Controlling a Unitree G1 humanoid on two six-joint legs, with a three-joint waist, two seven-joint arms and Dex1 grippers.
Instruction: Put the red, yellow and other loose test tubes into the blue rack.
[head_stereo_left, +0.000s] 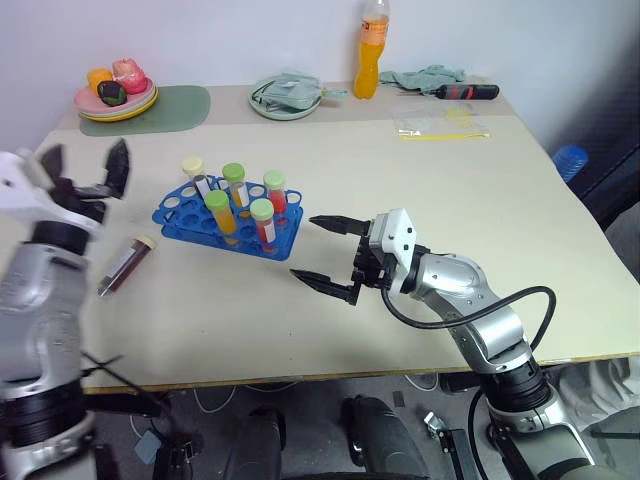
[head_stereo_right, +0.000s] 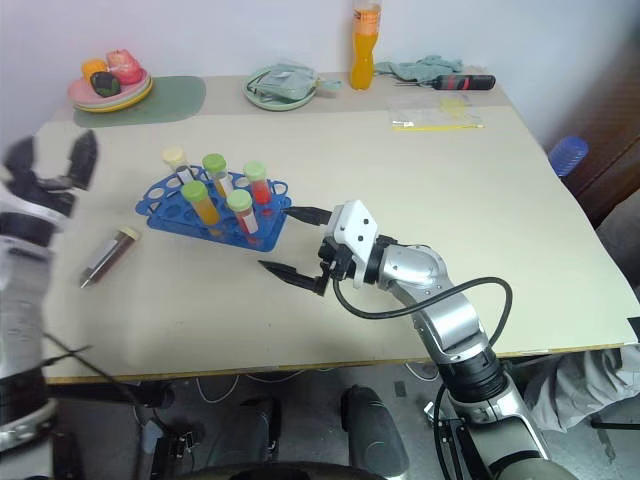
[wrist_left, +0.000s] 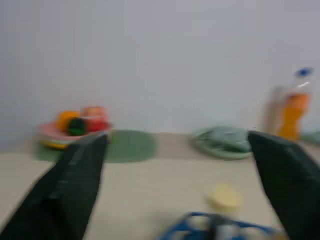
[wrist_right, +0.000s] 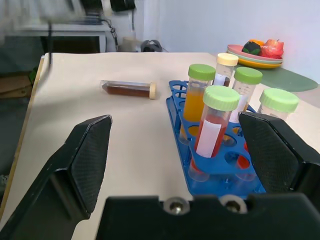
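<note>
Five capped tubes (head_stereo_left: 240, 205) stand upright in the rack (head_stereo_left: 228, 222), while a maroon tube (head_stereo_left: 126, 265) lies loose on the table just left of it. Both the left gripper (head_stereo_left: 85, 170), raised left of the rack, and the right gripper (head_stereo_left: 330, 255), level at its right end, gape empty, probably ready for that last tube.

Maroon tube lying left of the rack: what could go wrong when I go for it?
1. The maroon tube lies flat on the table, so closing on the round body could roll it toward the near edge.
2. The rack sits close beside it with five tubes upright; a wide sweep by the left end effector could nudge it.
3. The open right end effector hovers just off the rack's other end and could crowd the insertion.
</note>
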